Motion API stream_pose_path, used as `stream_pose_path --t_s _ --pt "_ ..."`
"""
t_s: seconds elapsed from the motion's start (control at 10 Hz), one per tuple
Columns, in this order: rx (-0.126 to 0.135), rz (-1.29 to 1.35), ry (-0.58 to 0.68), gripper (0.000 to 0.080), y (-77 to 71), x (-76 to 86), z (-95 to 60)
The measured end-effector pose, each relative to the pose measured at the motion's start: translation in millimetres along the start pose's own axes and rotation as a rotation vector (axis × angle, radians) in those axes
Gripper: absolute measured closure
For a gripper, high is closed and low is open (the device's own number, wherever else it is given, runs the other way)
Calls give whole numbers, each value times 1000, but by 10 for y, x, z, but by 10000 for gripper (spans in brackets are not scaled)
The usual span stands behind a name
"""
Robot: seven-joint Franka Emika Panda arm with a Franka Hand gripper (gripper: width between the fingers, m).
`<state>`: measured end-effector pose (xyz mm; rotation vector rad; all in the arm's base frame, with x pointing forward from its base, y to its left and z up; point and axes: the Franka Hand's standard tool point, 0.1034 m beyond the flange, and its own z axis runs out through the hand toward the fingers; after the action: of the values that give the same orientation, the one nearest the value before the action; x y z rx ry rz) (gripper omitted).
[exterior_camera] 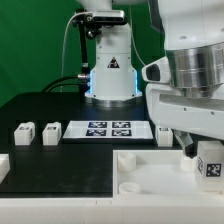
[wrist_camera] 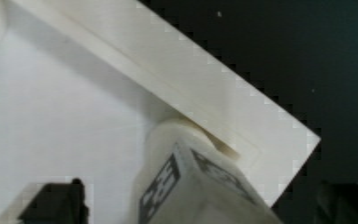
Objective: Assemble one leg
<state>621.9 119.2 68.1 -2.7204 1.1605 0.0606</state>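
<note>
At the lower right of the exterior view we see the end effector [exterior_camera: 198, 152] low over the right end of the white tray-like part [exterior_camera: 150, 172]. The leg [exterior_camera: 209, 164] is right at its fingers, tag facing the camera. In the wrist view one dark finger [wrist_camera: 51, 203] stands apart from the leg (the other finger is at the lower right), so it is not gripping. At the left, a spare block [exterior_camera: 22, 132] and a second block [exterior_camera: 50, 131] sit on the dark tabletop [exterior_camera: 60, 165], near the marker board [exterior_camera: 108, 129].

The leg [exterior_camera: 211, 165], a small white block, stands upright at the exterior view's near right, black-and-white tag facing the camera.
</note>
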Motion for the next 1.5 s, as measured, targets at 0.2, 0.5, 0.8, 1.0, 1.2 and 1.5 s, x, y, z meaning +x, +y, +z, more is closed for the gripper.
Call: stream_pose_path --t_s 0.2,0.5,0.8,1.0,1.2,1.5 --pt "-10 -229 5 150 5 6 -3" --pt "-90 -754 40 150 -12 60 -51" --pt "-83 -783 49 290 -1 86 -44" --pt "-77 -664 52 429 -7 76 -42" --pt "-70 -459 58 510 -5 77 -40" --pt "-79 74 75 509 -20 38 -36"
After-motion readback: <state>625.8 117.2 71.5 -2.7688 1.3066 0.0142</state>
